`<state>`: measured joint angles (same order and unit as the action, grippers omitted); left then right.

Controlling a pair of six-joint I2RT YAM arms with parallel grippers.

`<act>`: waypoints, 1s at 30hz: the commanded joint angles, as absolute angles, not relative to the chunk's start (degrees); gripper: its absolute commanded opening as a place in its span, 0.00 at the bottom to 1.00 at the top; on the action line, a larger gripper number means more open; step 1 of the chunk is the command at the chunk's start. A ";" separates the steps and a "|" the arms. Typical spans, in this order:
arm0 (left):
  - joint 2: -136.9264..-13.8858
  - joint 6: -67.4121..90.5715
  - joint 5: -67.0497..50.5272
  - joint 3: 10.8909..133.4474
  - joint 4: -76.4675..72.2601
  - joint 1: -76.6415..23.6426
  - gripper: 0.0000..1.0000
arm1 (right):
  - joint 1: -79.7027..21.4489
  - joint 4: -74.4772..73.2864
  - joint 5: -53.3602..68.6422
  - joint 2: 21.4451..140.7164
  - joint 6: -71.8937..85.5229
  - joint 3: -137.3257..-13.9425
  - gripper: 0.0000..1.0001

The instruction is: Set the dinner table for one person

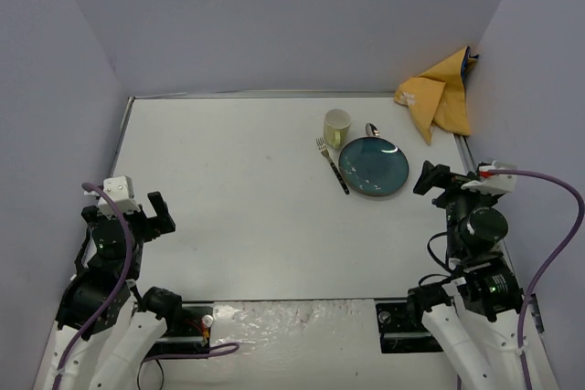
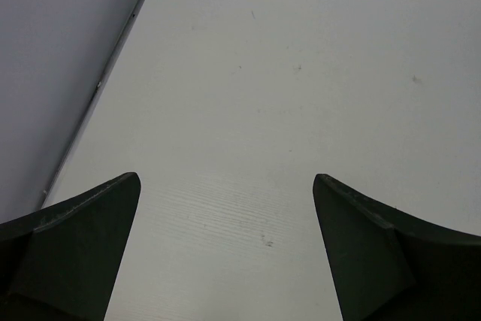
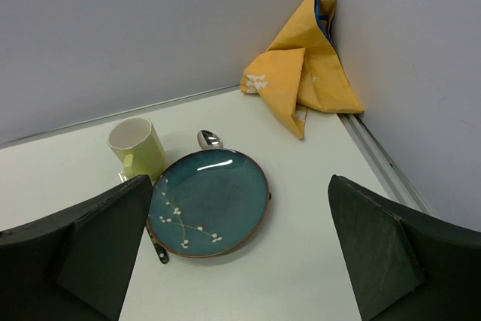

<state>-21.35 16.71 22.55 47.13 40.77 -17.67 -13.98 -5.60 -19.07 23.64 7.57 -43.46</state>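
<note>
The dinner table (image 1: 256, 207) is a wide white top with thin metal edge strips. Towards its far right lies a teal plate (image 1: 374, 167) with a white blossom print. A pale green cup (image 1: 337, 128) stands just behind the plate's left side, and a fork (image 1: 333, 165) lies along that side. A spoon (image 1: 372, 130) pokes out from behind the plate. My right gripper (image 1: 441, 180) hovers open just right of the plate, which shows in the right wrist view (image 3: 210, 201). My left gripper (image 1: 163, 215) is open over bare table at the near left, empty.
A crumpled yellow cloth (image 1: 437, 98) with white print leans in the far right corner against the walls. Grey walls close the table on the left, back and right. A metal rail (image 3: 379, 159) runs along the right edge.
</note>
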 commanded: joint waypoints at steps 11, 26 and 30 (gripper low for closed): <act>-29.61 16.68 16.41 48.12 36.72 -17.69 0.97 | -13.90 4.64 -28.59 55.54 22.35 -49.00 1.00; -32.54 18.11 17.31 49.15 38.28 -18.26 0.97 | 2.46 16.58 -18.13 95.72 19.35 -70.57 1.00; -32.56 19.00 19.14 49.31 39.25 -18.24 0.97 | 6.11 20.50 -12.84 106.69 16.79 -76.75 1.00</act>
